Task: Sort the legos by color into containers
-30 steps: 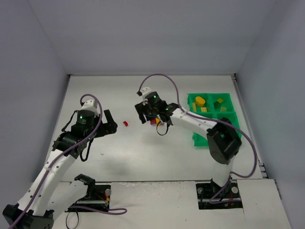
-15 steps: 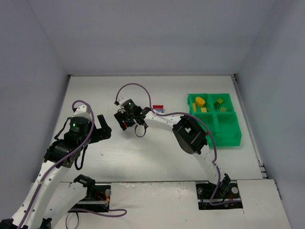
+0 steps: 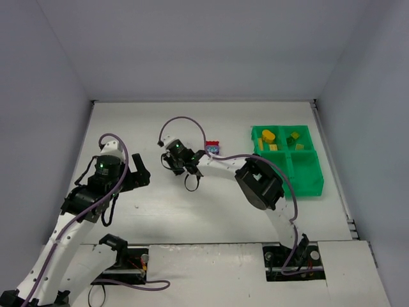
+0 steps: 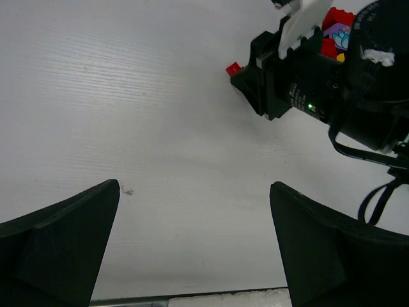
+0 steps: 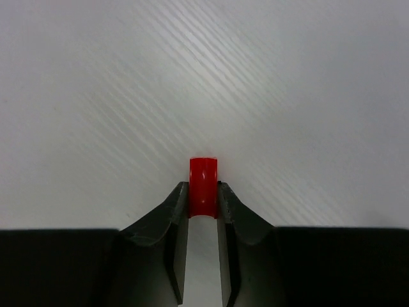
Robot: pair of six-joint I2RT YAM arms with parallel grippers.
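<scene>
Your right gripper is pinching a red lego low at the table, left of centre and well apart from the tray at the right, which is holding yellow legos in its far compartments, while your left gripper is hanging spread wide nearby.

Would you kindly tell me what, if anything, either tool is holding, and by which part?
The right tool pinches a small red lego by its opposite sides; the left tool, open, holds nothing.
</scene>
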